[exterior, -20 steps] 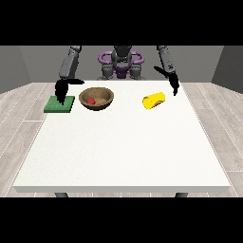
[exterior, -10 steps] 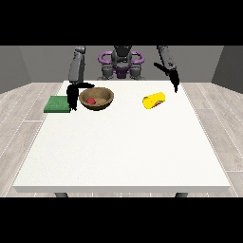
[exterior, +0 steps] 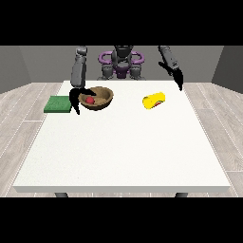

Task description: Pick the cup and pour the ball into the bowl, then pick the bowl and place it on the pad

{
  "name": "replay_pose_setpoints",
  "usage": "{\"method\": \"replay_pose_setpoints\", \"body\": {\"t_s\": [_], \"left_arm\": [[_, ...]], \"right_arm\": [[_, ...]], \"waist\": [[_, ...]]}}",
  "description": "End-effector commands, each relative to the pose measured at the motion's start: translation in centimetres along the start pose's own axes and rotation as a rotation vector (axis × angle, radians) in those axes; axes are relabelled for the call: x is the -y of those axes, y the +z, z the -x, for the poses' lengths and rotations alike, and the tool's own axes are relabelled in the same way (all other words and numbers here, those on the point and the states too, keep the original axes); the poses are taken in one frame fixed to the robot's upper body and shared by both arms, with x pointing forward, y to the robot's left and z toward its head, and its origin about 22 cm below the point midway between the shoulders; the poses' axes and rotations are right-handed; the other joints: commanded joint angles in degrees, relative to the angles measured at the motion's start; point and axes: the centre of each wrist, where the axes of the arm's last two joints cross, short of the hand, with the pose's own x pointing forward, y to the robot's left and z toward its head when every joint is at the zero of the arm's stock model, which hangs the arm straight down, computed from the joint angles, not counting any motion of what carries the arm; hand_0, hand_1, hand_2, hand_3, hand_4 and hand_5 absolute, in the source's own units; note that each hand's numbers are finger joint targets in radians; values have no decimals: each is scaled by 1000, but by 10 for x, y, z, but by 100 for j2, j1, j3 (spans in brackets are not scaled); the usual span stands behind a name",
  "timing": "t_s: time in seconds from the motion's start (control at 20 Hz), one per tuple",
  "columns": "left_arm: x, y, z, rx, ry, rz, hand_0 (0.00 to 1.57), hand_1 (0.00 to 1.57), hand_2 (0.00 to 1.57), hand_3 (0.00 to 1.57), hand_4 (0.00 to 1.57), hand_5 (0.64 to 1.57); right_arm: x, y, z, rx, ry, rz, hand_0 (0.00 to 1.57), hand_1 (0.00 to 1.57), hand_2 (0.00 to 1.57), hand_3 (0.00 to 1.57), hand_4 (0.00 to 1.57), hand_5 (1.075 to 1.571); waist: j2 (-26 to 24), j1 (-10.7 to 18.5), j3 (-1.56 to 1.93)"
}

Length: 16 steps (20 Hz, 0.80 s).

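Grey-walled room with pale plank flooring; large white rectangular table [exterior: 123, 147] filling the centre of the frame. Shallow brown wooden-looking bowl [exterior: 98, 98], upper left of the tabletop, upright; judged rigid and light, its thin raised rim being the likeliest place to take hold. Flat green square pad [exterior: 59, 104], just left of the bowl, lying flat on the table; judged a stable landing spot. Yellow cylindrical cup [exterior: 154, 100], upper right of centre, lying on its side, apparently emptied. Hand at the view's left [exterior: 76, 98], black, at the bowl's left rim between bowl and pad; whether its fingers have closed on the rim cannot be told. Hand at the view's right [exterior: 178, 80], raised, well apart from the cup, fingers hanging relaxed, holding nothing. Small red ball [exterior: 89, 100], resting inside the bowl; likely to roll if the bowl tilts.
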Motion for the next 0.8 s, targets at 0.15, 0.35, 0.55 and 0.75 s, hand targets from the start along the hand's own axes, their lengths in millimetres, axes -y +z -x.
{"method": "replay_pose_setpoints", "body": {"t_s": [0.15, 0.35, 0.55, 0.75], "left_arm": [[11, -39, -32, 159, 1, 95, 0, 0, 0, 0, 0, 714], [10, -49, -41, 200, -14, 104, 0, 0, 0, 0, 0, 711], [28, -59, -50, 204, 16, 143, 0, 0, 0, 0, 0, 714], [37, -59, -45, 159, 27, 160, 0, 0, 0, 0, 0, 711]], "right_arm": [[56, 42, 16, -161, 597, 36, 1571, 1571, 1571, 1571, 1200, 1559], [92, 62, 5, -79, 793, 135, 1571, 1571, 1571, 1571, 1299, 1566], [119, 59, -22, -101, 885, 238, 1571, 1571, 1571, 1571, 1269, 1571], [116, 37, -49, -161, 838, 299, 1571, 1571, 1571, 1571, 1179, 1571]], "waist": [[889, 844, 140], [1098, 1131, 102], [862, 1362, 119], [623, 1423, 130]]}}
